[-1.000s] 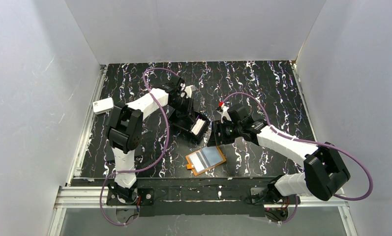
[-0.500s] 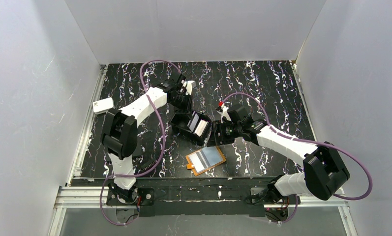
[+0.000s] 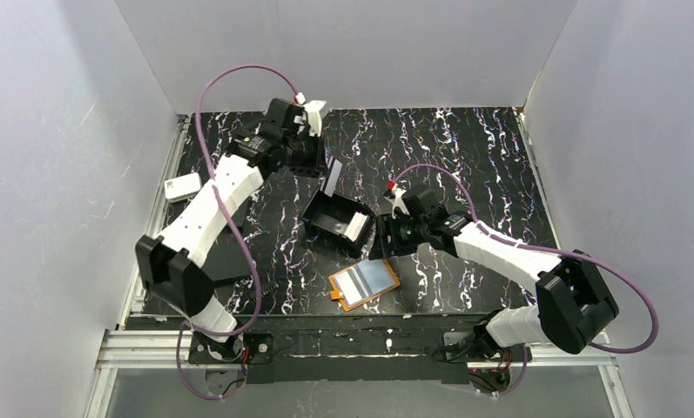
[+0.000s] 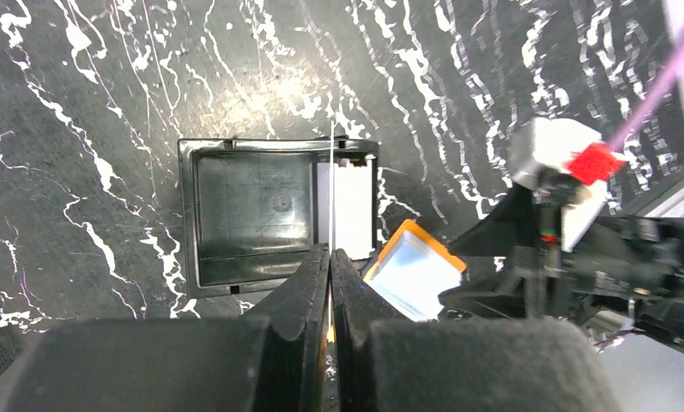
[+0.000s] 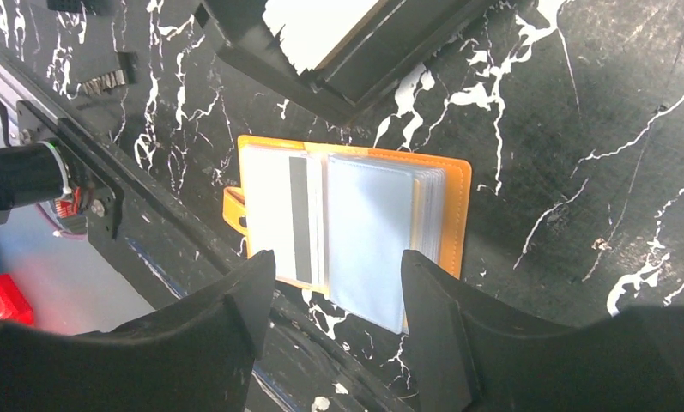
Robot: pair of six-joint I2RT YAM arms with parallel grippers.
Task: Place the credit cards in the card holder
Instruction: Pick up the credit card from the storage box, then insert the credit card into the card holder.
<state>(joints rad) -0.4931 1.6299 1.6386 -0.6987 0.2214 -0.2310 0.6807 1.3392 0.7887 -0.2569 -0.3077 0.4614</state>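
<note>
My left gripper [image 3: 320, 161] is raised behind the black tray [image 3: 324, 212] and shut on one thin credit card [image 3: 331, 178] that hangs down edge-on. In the left wrist view that card [image 4: 332, 184] shows as a thin white line running out from the closed jaws [image 4: 331, 255]. More white credit cards [image 3: 354, 228] stand at the tray's right end. The orange card holder [image 3: 365, 283] lies open near the front edge, pale pockets up. A white card with a dark stripe [image 5: 278, 215] sits in its left side. My right gripper [image 5: 338, 283] hovers open above the holder [image 5: 368, 227], holding nothing.
A thicker white rounded box [image 3: 183, 186] lies at the table's left edge. The black tray [image 4: 244, 215] stands just beyond the holder [image 4: 415, 270], close to the right arm [image 3: 500, 252]. White walls close in three sides.
The left arm has lifted up and back out of the tray with a card pinched in its jaws. The right arm and the card holder have stayed put.
</note>
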